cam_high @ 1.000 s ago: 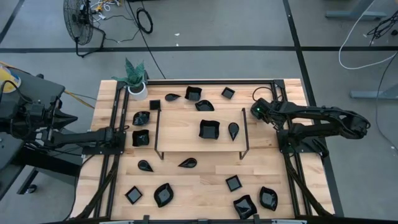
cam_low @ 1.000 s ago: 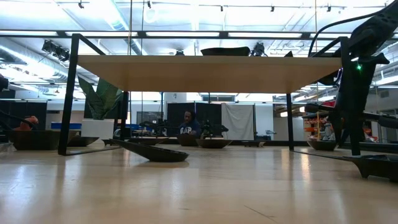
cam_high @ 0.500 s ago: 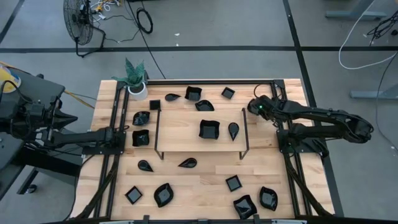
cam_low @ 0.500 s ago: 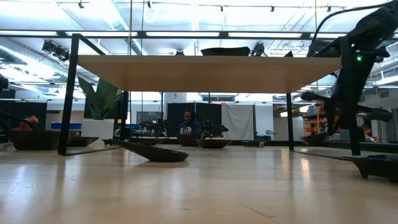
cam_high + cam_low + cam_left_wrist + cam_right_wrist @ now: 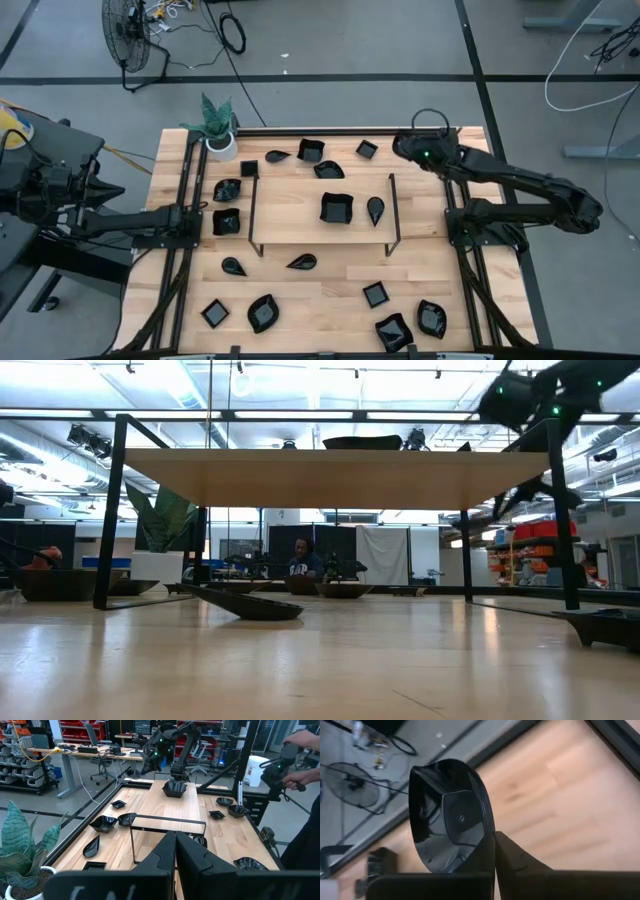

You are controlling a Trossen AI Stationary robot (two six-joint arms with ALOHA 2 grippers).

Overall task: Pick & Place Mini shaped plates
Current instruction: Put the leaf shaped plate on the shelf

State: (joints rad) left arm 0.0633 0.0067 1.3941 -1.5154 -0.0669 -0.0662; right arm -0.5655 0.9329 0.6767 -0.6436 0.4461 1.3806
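Your right gripper (image 5: 494, 851) is pinched shut on the rim of a small glossy black leaf-shaped dish (image 5: 451, 815), holding it edge-on so it hangs tilted in the air near the far right corner of the light wooden table (image 5: 330, 285). An edge pinch is probably the only grip a dish this shallow allows. In the high view the arm covers the dish, so only the right gripper (image 5: 408, 146) itself shows there. Your left gripper (image 5: 175, 851) waits at the left table edge, fingers together, holding nothing. The other glossy black mini dishes lie scattered: a square one (image 5: 336, 208) and a teardrop (image 5: 375, 209) on the raised wooden shelf inside the thin black wire frame (image 5: 252, 212). How firm the pinch is, you can't judge. A person's hand (image 5: 300, 740) is cut off at the edge of the left wrist view.
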